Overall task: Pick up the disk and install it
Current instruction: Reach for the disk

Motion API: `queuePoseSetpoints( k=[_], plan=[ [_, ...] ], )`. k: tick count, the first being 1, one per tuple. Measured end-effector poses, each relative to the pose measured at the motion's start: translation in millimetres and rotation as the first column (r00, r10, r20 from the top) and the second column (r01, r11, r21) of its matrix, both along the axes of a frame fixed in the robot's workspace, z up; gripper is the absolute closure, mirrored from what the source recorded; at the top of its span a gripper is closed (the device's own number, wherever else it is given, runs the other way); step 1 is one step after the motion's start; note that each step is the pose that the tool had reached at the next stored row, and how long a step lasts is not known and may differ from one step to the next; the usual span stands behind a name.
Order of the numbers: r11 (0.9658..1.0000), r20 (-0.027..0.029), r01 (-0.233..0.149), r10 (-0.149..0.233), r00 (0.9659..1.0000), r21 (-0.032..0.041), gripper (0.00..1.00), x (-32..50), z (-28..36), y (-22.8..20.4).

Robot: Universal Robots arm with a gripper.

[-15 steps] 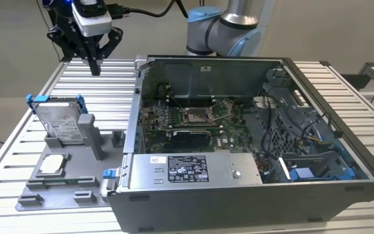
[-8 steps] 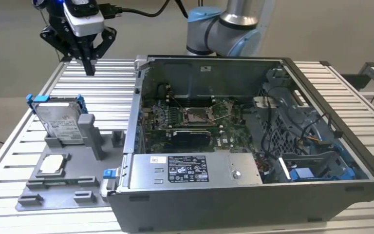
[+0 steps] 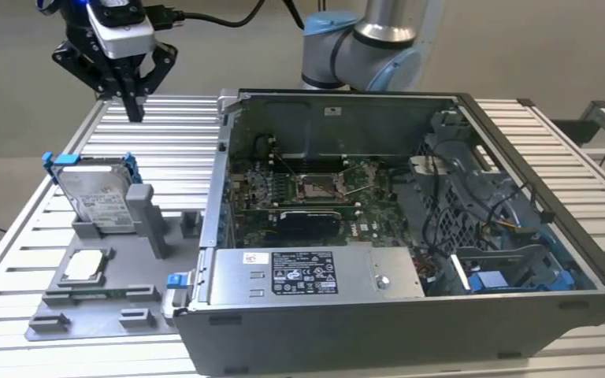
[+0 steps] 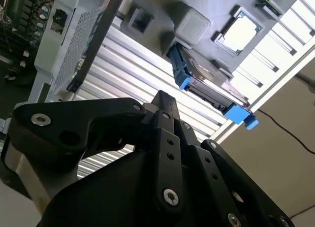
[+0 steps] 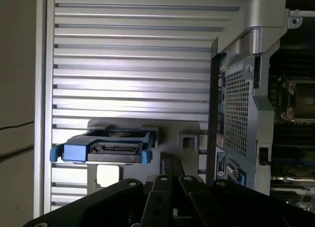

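The black two-fingered gripper point(image 3: 133, 110) hangs in the air above the ribbed aluminium surface point(image 3: 176, 134). Its fingers are pressed together to a point and hold nothing. In both wrist views the closed fingertips point(image 4: 163, 98) point(image 5: 170, 164) point toward the surface.

Apart from the gripper and lower in the exterior view, the disk point(image 3: 98, 195) stands upright on its edge in a slot of a grey plastic fixture point(image 3: 103, 311). It is a flat, rectangular, silver-grey metal hard drive with a white printed label on its broad face, clipped into a bright blue plastic frame whose tabs stick out at its ends. The first wrist view shows it edge-on point(image 5: 116, 149), a dark narrow edge between two blue ends; the second wrist view shows it too point(image 4: 209, 86).

A small square silver chip point(image 3: 84, 264) lies flat on the same fixture, near the disk. On the exterior view's right of the fixture sits a large open grey computer case point(image 3: 408, 315), its green circuit board point(image 3: 313, 197) exposed.
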State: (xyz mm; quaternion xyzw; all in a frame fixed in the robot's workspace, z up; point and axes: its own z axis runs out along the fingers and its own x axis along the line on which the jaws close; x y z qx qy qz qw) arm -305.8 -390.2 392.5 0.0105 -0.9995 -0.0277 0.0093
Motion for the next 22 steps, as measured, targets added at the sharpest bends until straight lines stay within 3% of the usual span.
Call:
queuePoseSetpoints(
  k=[11, 22],
  plan=[
    [1.0, 0.0, -0.009, 0.009, 1.0, 0.0, 1.0, -18.5, 0.0, 0.0],
    [0.9998, 0.0003, -0.019, 0.019, 0.9998, 0.0, 1.0, -48.0, 0.0, 0.0]
  ],
)
